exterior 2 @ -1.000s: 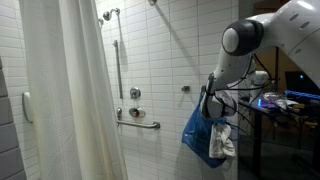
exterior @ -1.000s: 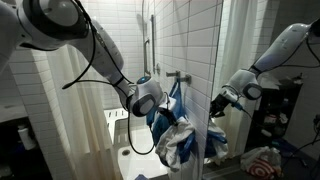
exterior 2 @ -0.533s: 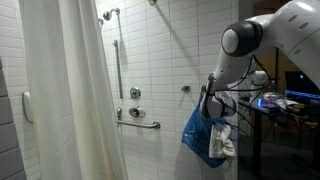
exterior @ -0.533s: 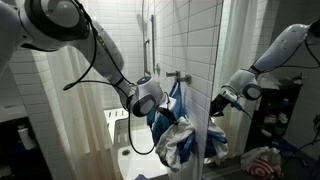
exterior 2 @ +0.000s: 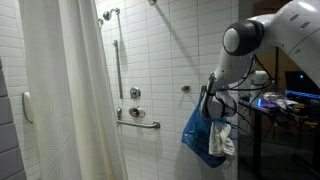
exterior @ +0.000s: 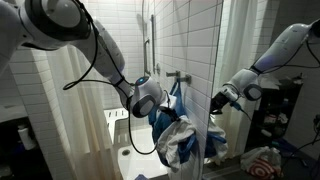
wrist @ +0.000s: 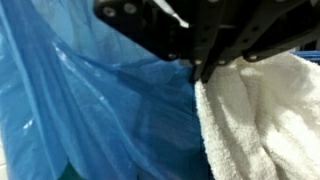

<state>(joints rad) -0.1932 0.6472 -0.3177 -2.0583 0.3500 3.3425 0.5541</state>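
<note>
A blue plastic bag [exterior 2: 203,135] hangs against the white tiled wall, with a white towel [exterior 2: 229,140] drooping at its side. In both exterior views my gripper [exterior 2: 214,110] [exterior: 161,112] sits at the top of the bag. In the wrist view the gripper [wrist: 203,72] comes in from the top with its jaws together at the towel's upper edge, where the white towel [wrist: 260,120] meets the blue bag [wrist: 100,110]. The pinch point itself is dark and partly hidden. The towel hangs down from the fingertips.
A white shower curtain [exterior 2: 65,90] fills the near side, with a grab bar [exterior 2: 140,121] and shower rail [exterior 2: 116,55] on the tiles. A glass panel [exterior: 218,60] mirrors the arm. A shower floor [exterior: 128,160] lies below; a cluttered table [exterior 2: 285,100] stands behind the arm.
The jaws have closed further at the towel's edge during the last second. The arm, bag and towel stay where they were.
</note>
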